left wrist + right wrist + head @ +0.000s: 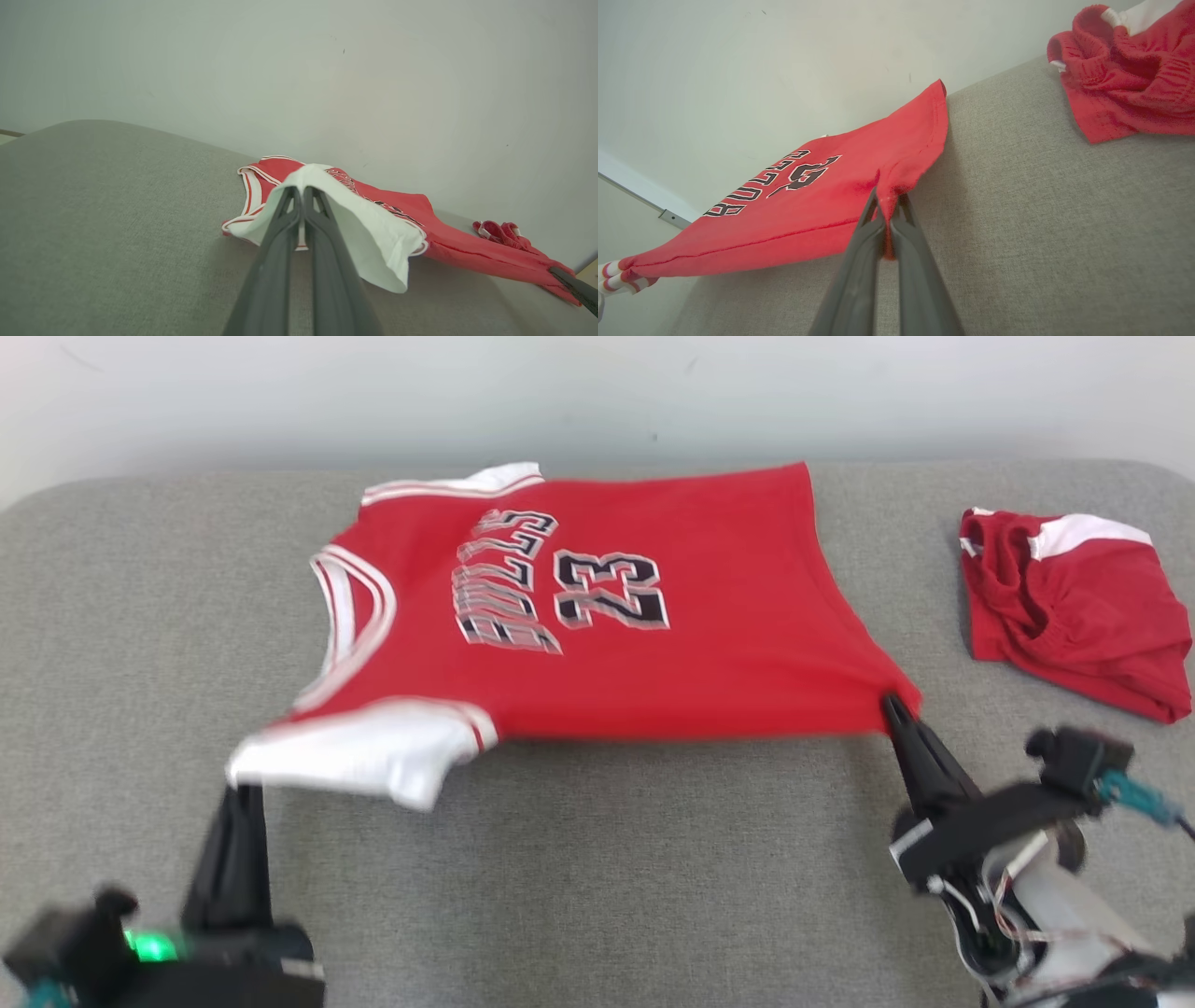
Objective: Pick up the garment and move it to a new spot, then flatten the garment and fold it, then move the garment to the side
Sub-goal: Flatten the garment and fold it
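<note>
The short-sleeved red basketball jersey with white sleeves and black "23" lettering (597, 644) hangs stretched sideways between the two hands, its near edge lifted clear of the grey woven upholstered surface (597, 877) and its far edge lying beyond both sets of fingertips, toward the pale wall (597, 392). The left gripper (245, 791) is clamped on the white sleeve, which droops in a loose flap just to that gripper's right. The right gripper (892, 705) is pinched together on the near hem corner, the cloth puckering at its tips. A crumpled pair of red shorts with white trim (1074, 607) lies beyond and to the outside of the right gripper, well apart from the jersey. The step in hand appears to be laying the garment flat. It would be done well by holding the near edge taut, lowering both hands evenly, and releasing only once the cloth rests, lest the slack sleeve tuck under.
</note>
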